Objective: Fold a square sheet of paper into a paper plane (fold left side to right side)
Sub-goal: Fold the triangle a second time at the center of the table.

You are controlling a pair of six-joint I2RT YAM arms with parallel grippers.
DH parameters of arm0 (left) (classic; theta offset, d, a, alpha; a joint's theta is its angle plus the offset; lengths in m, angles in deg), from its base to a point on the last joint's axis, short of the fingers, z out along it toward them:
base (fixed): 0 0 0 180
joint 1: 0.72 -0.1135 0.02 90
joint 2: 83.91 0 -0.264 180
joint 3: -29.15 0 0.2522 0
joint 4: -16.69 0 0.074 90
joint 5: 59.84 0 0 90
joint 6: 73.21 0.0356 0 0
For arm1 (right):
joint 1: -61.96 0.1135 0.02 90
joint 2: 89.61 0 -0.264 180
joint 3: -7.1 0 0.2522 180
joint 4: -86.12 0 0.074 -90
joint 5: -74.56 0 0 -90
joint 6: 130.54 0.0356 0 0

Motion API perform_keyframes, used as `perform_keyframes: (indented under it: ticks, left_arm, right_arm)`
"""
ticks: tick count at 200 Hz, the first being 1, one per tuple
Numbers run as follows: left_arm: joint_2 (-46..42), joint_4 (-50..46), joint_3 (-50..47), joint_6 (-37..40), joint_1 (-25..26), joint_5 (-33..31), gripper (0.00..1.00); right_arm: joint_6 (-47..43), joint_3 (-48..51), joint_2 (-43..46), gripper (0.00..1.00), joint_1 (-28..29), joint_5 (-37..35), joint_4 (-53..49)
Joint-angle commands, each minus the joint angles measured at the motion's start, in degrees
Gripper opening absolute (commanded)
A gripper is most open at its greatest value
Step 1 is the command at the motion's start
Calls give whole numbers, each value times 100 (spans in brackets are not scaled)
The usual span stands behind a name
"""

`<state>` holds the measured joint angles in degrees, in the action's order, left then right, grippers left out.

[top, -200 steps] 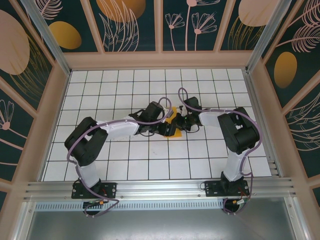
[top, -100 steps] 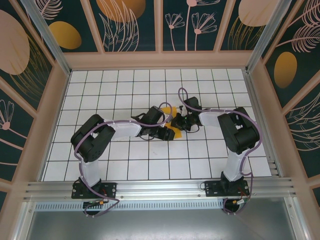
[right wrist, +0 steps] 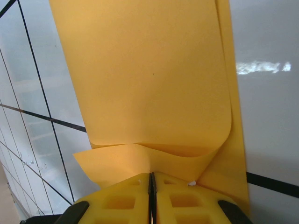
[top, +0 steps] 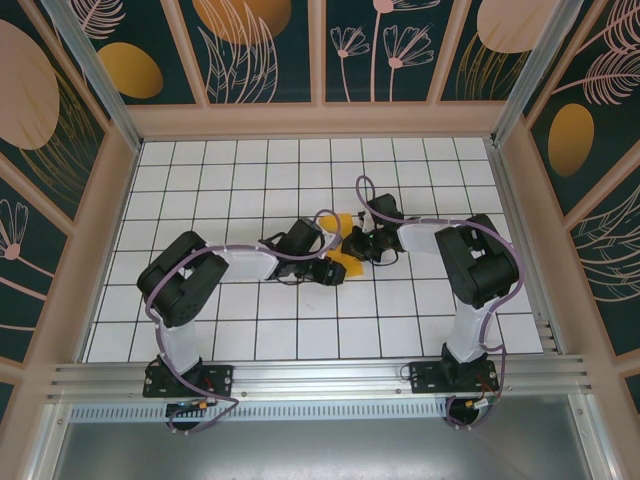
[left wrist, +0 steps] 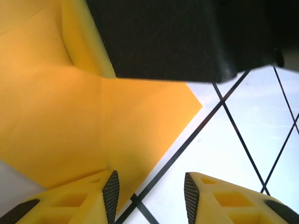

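Right fingers (right wrist: 126, 198) press together on the lifted, curling edge of our square sheet of paper (right wrist: 149, 84), which lies partly folded over itself on the white gridded worktop (top: 200, 190) near its middle, between our two arms. Our left fingers (left wrist: 88, 196) stand partly apart, holding nothing, one tip over the sheet's edge.

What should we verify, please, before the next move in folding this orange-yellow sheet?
1. Right hand shut on the sheet at its curled end: ok.
2. Left hand open: ok.
3. Fold pressed flat: not ok, the upper layer bulges up near the right hand.
4. Layer edges lined up: cannot tell.
5. Left fingers clear of the sheet: cannot tell, one overlaps its edge.
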<state>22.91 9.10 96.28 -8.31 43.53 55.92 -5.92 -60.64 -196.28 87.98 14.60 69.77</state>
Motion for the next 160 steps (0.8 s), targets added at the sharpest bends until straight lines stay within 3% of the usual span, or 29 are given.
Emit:
perform_keyframes:
  ticks: [1, 78, 111, 160]
  left_arm:
    - [-125, -671, -446, -11, 118, 296, 45]
    - [-821, -880, -570, 20, 94, 92, 47]
    - [-1355, -744, -367, -65, -309, 233, 47]
    - [-540, -430, 200, -108, -373, 711, 46]
  right_arm:
    - [-139, 85, -330, 13, 26, -453, -548]
    - [-150, 79, -323, 13, 32, -450, -569]
    - [-139, 67, -318, 13, 27, -434, -543]
    - [-130, 75, -304, 13, 35, -431, -532]
